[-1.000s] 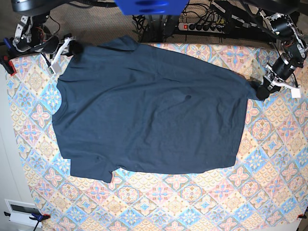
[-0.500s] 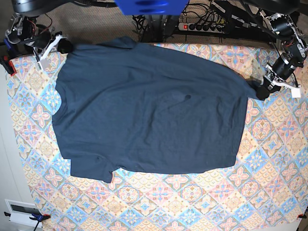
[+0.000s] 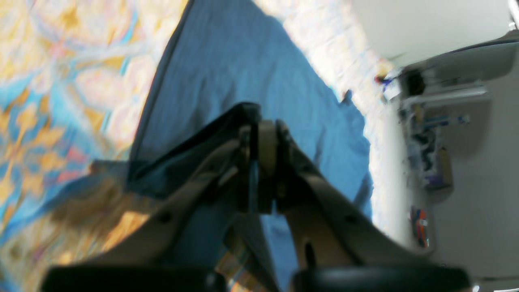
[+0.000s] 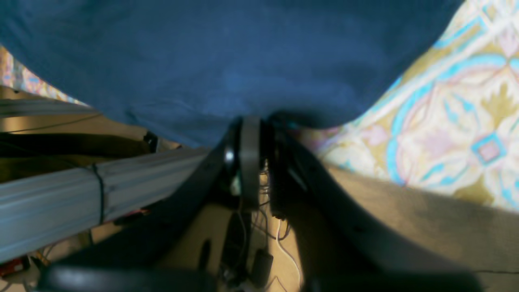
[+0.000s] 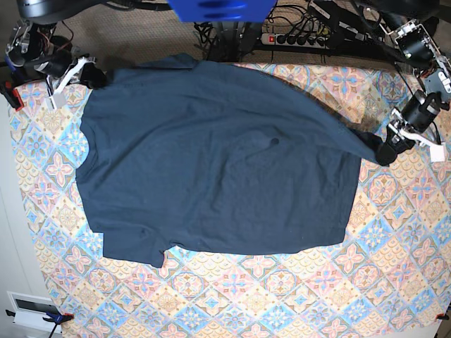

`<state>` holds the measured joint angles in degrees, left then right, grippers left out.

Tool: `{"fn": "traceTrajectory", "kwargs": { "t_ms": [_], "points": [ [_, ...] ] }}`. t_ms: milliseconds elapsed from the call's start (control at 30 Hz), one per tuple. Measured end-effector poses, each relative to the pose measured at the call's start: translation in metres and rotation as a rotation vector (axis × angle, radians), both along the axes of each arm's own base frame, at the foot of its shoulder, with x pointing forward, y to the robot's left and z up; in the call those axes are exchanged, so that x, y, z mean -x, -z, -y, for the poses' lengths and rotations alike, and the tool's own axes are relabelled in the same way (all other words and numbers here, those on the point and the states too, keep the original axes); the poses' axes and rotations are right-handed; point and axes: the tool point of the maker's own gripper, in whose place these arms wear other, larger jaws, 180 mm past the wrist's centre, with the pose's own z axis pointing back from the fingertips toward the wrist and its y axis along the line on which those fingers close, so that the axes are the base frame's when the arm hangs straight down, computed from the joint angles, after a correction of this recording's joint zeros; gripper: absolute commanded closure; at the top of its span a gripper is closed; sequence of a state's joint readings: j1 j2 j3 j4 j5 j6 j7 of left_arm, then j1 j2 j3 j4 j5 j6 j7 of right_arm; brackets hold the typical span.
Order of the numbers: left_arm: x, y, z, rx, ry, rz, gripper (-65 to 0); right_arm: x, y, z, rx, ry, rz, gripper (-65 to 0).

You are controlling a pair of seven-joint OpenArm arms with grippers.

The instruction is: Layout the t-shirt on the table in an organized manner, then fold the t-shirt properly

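The t-shirt lies spread across the middle of the table, its near hem running roughly along the front edge but well back from it, with one sleeve poking out toward the front left corner. Farther back, two corners of the cloth are drawn out tight toward the rear. At the right edge of the table the left gripper has its fingers pressed together on a pinch of fabric, and its wrist view shows the cloth caught right at the tips. At the far left corner the right gripper is also closed on the shirt's edge, where the fabric reaches the back edge of the table.

The worry, as I see it, is that the shirt is stretched between the two grips: a further pull could drag it over the back edge or tug it free of one pinch, leaving it skewed. How deep the right gripper's bite is I cannot tell, since its wrist view is blurred and dark there. The collar and label are not clear to me.
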<state>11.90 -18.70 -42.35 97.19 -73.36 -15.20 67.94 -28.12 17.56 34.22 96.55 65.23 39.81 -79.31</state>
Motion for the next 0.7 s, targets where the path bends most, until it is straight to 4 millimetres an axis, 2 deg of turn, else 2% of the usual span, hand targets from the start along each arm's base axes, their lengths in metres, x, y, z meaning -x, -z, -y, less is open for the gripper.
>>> {"fn": "traceTrajectory", "kwargs": {
  "t_ms": [133, 233, 467, 567, 700],
  "points": [
    [-0.011, -0.008, 0.004, 0.014, 0.003, 0.037, 0.0, -0.028, -0.017, 0.010, 0.003, 0.038, 0.096, -3.1],
    [-0.020, -0.013, 0.006, 0.045, -0.015, 0.069, 0.0, -0.040, -0.026, 0.018, 0.016, 0.060, 0.137, -3.1],
    [-0.034, 0.019, -0.002, 0.153, -0.077, 0.014, 0.0, -0.080, -0.047, 0.022, 0.012, 0.079, 0.246, -3.1],
    [-0.043, 0.017, -0.009, 0.154, -0.115, 0.036, 0.0, -0.079, -0.045, 0.023, 0.009, 0.082, 0.239, -3.1],
    [-0.051, 0.020, -0.011, 0.180, -0.129, 0.040, 0.0, -0.067, -0.035, 0.023, 0.017, 0.077, 0.192, -4.2]
  ]
}}
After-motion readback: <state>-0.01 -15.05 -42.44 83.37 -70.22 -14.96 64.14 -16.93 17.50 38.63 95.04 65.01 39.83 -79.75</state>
